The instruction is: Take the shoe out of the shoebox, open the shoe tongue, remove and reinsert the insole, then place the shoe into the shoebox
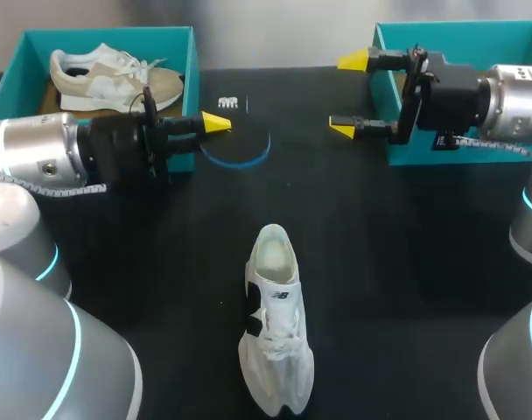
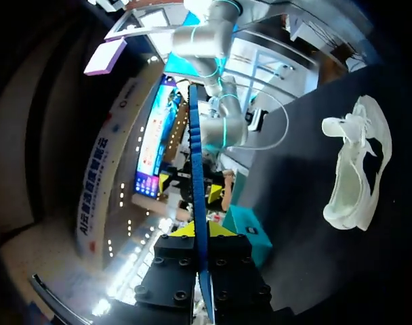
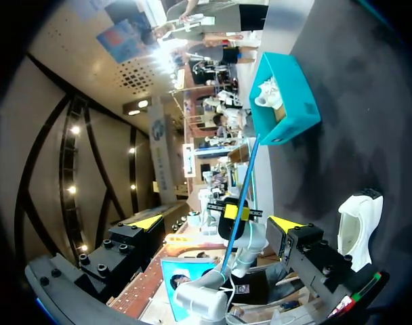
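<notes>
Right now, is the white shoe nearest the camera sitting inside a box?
No, the white shoe lies out in the open on the black table.

Black table point(image 1: 380, 289) carrying three items. A white shoe point(image 1: 275, 324) is stood on its sole at 6 o'clock, toe pointed toward 6. A teal shoebox point(image 1: 192, 70) is set at 10 o'clock, and a second teal box point(image 1: 423, 156) at 2 o'clock.
</notes>
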### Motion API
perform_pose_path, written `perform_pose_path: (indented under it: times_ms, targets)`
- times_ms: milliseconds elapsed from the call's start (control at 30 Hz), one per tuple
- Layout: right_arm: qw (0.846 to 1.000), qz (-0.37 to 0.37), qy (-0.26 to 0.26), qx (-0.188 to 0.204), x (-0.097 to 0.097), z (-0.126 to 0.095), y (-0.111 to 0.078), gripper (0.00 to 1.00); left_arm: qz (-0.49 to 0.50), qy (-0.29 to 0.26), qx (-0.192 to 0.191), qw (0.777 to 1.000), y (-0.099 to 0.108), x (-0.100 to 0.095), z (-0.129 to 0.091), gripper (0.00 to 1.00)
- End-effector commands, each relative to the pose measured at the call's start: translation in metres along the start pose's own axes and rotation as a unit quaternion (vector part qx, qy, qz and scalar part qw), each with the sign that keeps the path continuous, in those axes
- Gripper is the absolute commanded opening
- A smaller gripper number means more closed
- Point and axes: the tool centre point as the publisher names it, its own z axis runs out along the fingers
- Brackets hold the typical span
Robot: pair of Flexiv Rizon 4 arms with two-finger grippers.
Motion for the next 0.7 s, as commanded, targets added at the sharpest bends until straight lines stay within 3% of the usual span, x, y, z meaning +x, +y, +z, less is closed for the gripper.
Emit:
perform_pose_path:
  times_ms: [33, 100, 300, 433, 700]
  targets:
    - [1.000, 0.001, -0.001, 0.000, 0.000, 0.003, 0.001, 1.00, 0.233, 0.035, 0.053, 0.970, 0.005, -0.001, -0.001, 0.00]
    - [1.000, 0.001, -0.001, 0.000, 0.000, 0.003, 0.001, 1.00, 0.290, 0.055, 0.050, 0.954, 0.014, -0.003, 0.004, 0.00]
    - [1.000, 0.001, -0.001, 0.000, 0.000, 0.003, 0.001, 1.00, 0.311, 0.061, 0.060, 0.946, 0.044, -0.007, 0.009, 0.00]
    - [1.000, 0.001, -0.001, 0.000, 0.000, 0.003, 0.001, 1.00, 0.324, 0.067, 0.067, 0.941, 0.048, -0.012, 0.010, 0.00]
    - [0.997, -0.054, 0.003, 0.049, -0.016, 0.022, -0.004, 1.00, 0.291, 0.066, 0.083, 0.951, 0.050, -0.013, 0.015, 0.00]
